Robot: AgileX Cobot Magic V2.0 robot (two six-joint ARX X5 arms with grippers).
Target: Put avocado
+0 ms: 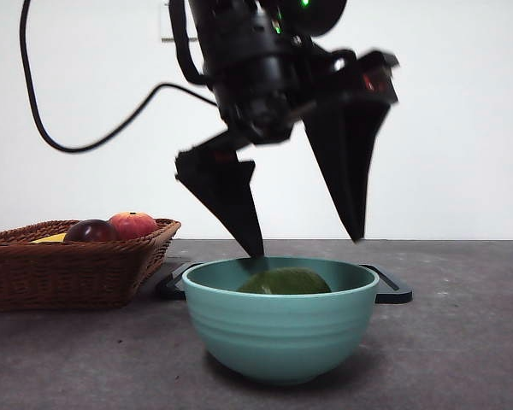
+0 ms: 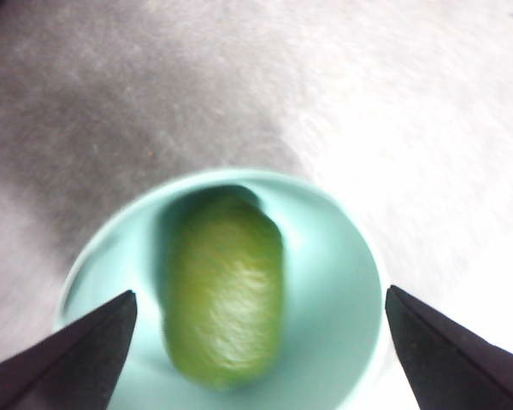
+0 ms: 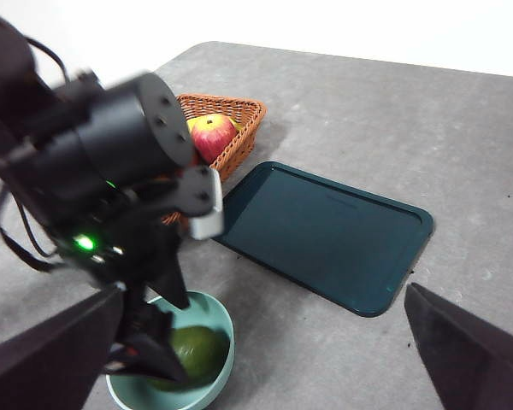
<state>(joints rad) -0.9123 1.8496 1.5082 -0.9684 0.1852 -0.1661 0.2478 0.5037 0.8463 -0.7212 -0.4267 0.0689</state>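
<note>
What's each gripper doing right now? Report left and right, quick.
Left gripper: jaws open, holding nothing, above the avocado lying in the teal bowl.
Right gripper: jaws open, holding nothing, away from the bowl.

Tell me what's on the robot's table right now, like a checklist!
Surface: grey table, bare parts look clean.
Job's things: avocado lies inside the teal bowl.
Clutter: wicker basket with a red fruit and a dark fruit; dark tray behind the bowl.
Grippers: left end effector open above the bowl, holding nothing; right end effector open, waiting away.
Cables: black cable loops from the left arm.
Surroundings: plain white wall.
</note>
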